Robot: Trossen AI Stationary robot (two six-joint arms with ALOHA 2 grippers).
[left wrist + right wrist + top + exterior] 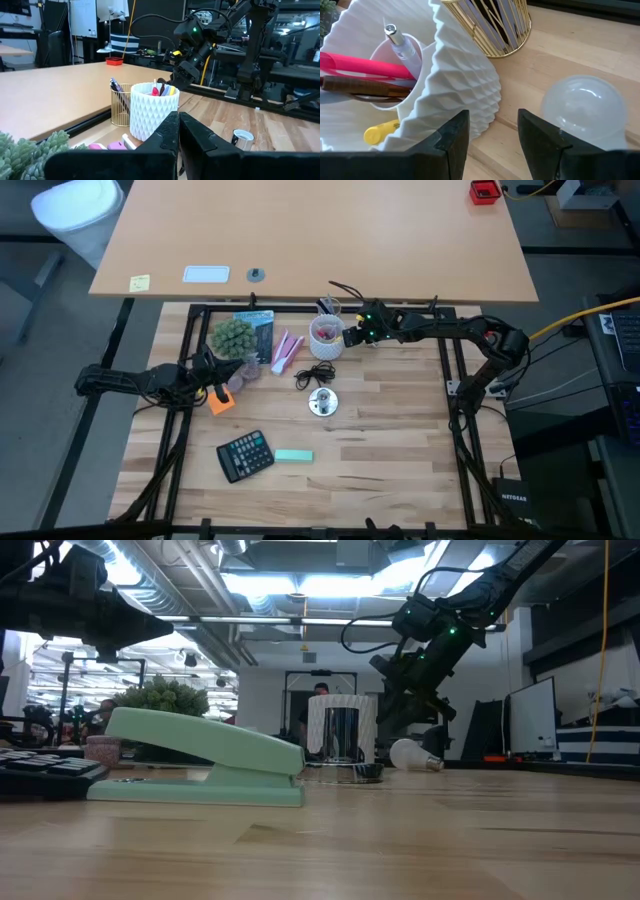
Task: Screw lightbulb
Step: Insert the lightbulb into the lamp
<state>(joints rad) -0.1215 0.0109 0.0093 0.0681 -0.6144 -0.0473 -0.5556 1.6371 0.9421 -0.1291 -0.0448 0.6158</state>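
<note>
The lightbulb point(584, 111), pale and rounded, lies on its side on the table next to the white ribbed pen cup point(460, 75); it also shows in the low view point(415, 754). My right gripper point(492, 135) is open just above the table, one finger by the cup and the other in front of the bulb; it touches neither, as far as I can see. The round silver base point(322, 402) with its black cord point(318, 374) stands mid-table. My left gripper point(178, 131) is shut and empty at the left, beside the plant point(232, 338).
A gold wire pen holder point(492, 25) stands behind the white cup. A calculator point(245, 455) and a mint stapler point(293, 455) lie near the front. Pink items point(285, 350) and an orange item point(220, 402) lie near the left gripper.
</note>
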